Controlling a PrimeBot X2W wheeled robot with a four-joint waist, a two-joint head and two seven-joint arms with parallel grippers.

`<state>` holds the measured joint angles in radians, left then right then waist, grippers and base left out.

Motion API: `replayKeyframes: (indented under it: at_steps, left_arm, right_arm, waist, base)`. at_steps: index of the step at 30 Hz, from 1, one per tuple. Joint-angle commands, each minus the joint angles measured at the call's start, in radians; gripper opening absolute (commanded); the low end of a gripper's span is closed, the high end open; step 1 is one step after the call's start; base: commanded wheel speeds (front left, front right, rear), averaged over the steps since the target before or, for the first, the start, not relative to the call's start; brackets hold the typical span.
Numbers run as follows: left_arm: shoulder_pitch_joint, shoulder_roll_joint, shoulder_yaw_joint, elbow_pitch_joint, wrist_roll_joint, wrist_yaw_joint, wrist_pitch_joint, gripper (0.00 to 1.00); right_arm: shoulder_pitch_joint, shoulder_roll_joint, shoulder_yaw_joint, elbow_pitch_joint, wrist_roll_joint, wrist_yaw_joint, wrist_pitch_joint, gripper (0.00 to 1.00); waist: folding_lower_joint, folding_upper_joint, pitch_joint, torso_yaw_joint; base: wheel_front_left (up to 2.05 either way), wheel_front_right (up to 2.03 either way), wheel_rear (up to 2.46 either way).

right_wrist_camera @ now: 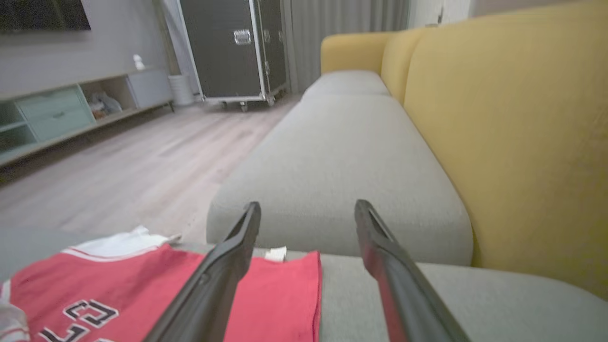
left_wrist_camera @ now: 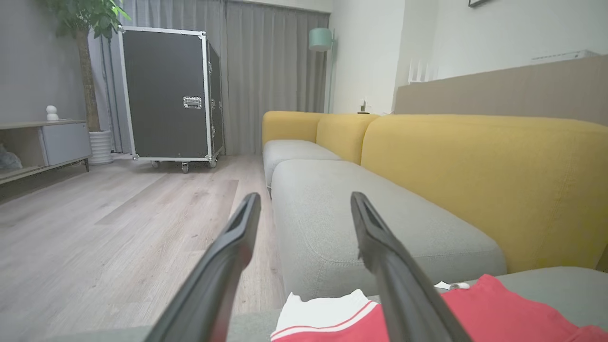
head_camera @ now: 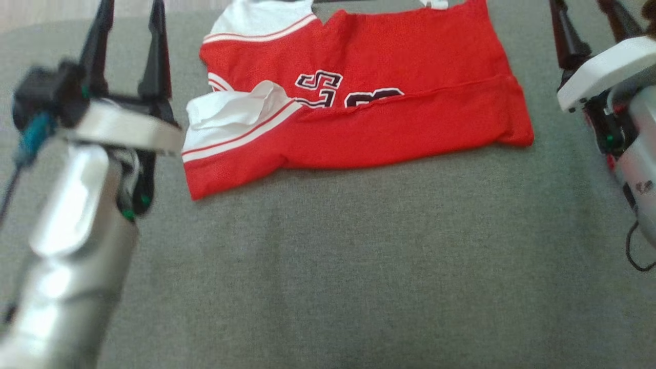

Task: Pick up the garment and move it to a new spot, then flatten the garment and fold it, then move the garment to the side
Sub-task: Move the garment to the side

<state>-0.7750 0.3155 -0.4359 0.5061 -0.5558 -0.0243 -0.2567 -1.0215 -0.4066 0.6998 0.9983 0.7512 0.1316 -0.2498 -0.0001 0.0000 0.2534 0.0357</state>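
Observation:
The garment [head_camera: 389, 66] is a red jersey with white sleeves and dark lettering, lying on the grey cushion [head_camera: 359, 266]. Its near part is folded up over the lettering, and a rumpled white sleeve [head_camera: 230, 115] lies at its left end. My left gripper [head_camera: 132, 10] hovers open just left of that sleeve, with nothing between its fingers. In the left wrist view the left gripper [left_wrist_camera: 305, 197] stands above the garment's [left_wrist_camera: 489, 308] left end. My right gripper [head_camera: 589, 15] is open to the right of the garment, holding nothing. The right wrist view has the right gripper [right_wrist_camera: 308, 205] over the garment's [right_wrist_camera: 142, 285] right edge.
A yellow sofa back [left_wrist_camera: 475, 180] runs along the right side, with more grey seat cushions [right_wrist_camera: 342, 156] beyond the garment. Wood floor [left_wrist_camera: 118, 223] lies past the cushion's edge, with a black wheeled flight case [left_wrist_camera: 166, 95], a potted plant [left_wrist_camera: 88, 28] and a low sideboard [right_wrist_camera: 61, 114].

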Motion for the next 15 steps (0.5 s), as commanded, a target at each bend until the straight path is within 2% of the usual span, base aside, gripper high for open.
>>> replayKeyframes:
  at_steps: [1,3,4,6,10,15]
  left_arm:
    - [0.038,0.013,0.074,-0.063,0.021,0.008,-0.005,1.0]
    - [0.115,-0.021,0.137,-0.129,0.049,0.01,-0.005,1.0]
    - [0.115,-0.021,0.137,-0.129,0.049,0.01,-0.005,1.0]
    - [0.191,-0.056,0.19,-0.184,0.08,0.006,-0.005,1.0]
    - [0.326,-0.136,0.273,-0.247,0.134,-0.02,-0.005,1.0]
    - [0.455,-0.212,0.346,-0.278,0.206,-0.05,-0.005,1.0]
  right_arm:
    - [0.039,0.001,-0.058,-0.065,-0.053,-0.001,-0.011,1.0]
    - [0.107,0.013,-0.17,-0.144,-0.132,-0.001,-0.012,1.0]
    - [0.107,0.013,-0.17,-0.144,-0.132,-0.001,-0.012,1.0]
    - [0.195,0.042,-0.289,-0.228,-0.219,-0.001,-0.012,1.0]
    - [0.382,0.139,-0.473,-0.385,-0.393,-0.001,-0.012,1.0]
    - [0.578,0.269,-0.601,-0.5,-0.526,-0.001,-0.012,1.0]
  waist:
    - [0.0001,0.0,-0.026,0.001]
    - [0.0001,0.0,-0.047,-0.001]
    - [0.0001,0.0,-0.047,-0.001]
    - [0.0001,0.0,-0.07,-0.006]
    - [0.0001,0.0,-0.113,-0.015]
    - [0.0001,0.0,-0.164,-0.028]
  base:
    - [0.0,0.0,0.0]
    - [0.0,0.0,0.0]
    - [0.0,0.0,0.0]
    - [0.0,0.0,0.0]
    - [0.0,0.0,0.0]
    - [0.0,0.0,0.0]
